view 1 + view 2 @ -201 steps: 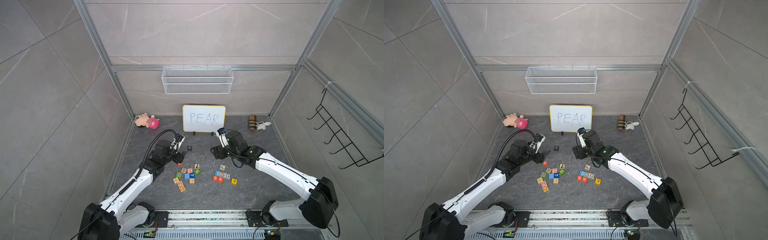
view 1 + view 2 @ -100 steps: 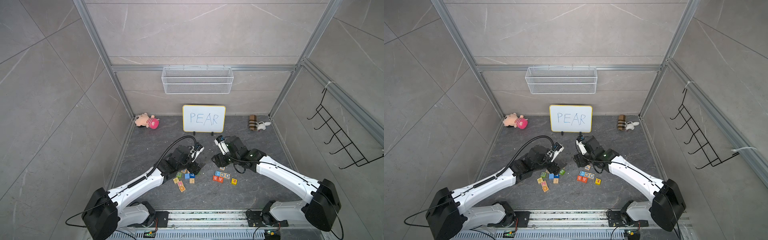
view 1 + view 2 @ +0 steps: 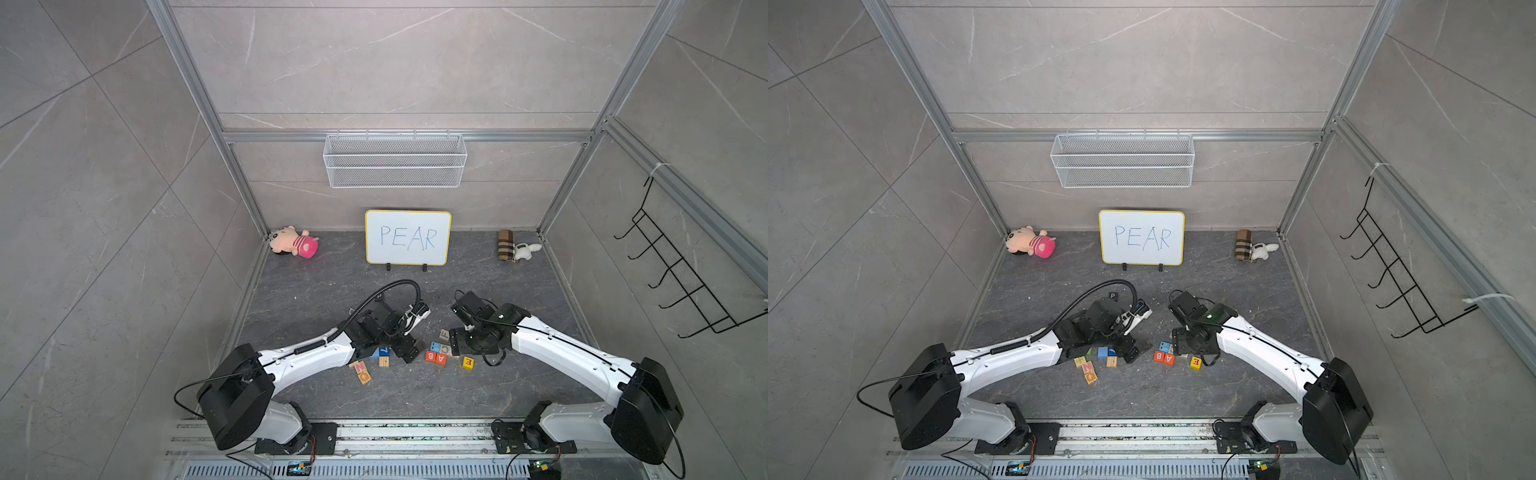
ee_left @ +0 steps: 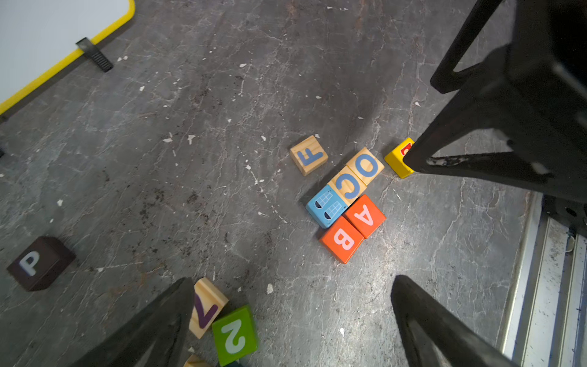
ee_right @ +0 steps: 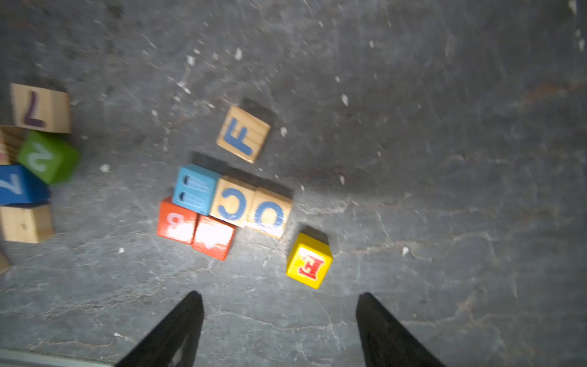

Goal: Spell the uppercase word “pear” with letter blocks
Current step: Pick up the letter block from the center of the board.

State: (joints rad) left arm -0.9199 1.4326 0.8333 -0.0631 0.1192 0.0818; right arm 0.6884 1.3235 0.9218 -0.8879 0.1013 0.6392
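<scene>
The left gripper (image 4: pixel 293 281) is standing wide open and is holding nothing; bare desk (image 4: pixel 222 127) is showing between its fingers. In the left wrist view, one finger (image 4: pixel 152 324) is covering the edge of a wooden 7 block (image 4: pixel 208 306); whether it is touching that block cannot be told.

The black P block (image 3: pixel 1112 296) is lying alone on the desk on the whiteboard (image 3: pixel 1141 237) side, well apart from the other blocks. In a top view the left arm (image 3: pixel 311 361) is hiding it, and in both top views this arm is covering part of the left block group.

The orange-red A block (image 4: pixel 365 216) is lying between the two grippers, touching the B block (image 4: pixel 341 240) and a wooden C block (image 4: pixel 347 186). The yellow E block (image 5: pixel 309 260) is lying near this group, apart from it.

The right gripper (image 5: pixel 280 295) is standing open and is holding nothing; the E block is lying just ahead of its fingertips, clear of them. In the left wrist view this gripper is cutting off part of the E block. The right wrist view is blurring, and glare is washing out the A face there. An R block cannot be made out in any view.
</scene>
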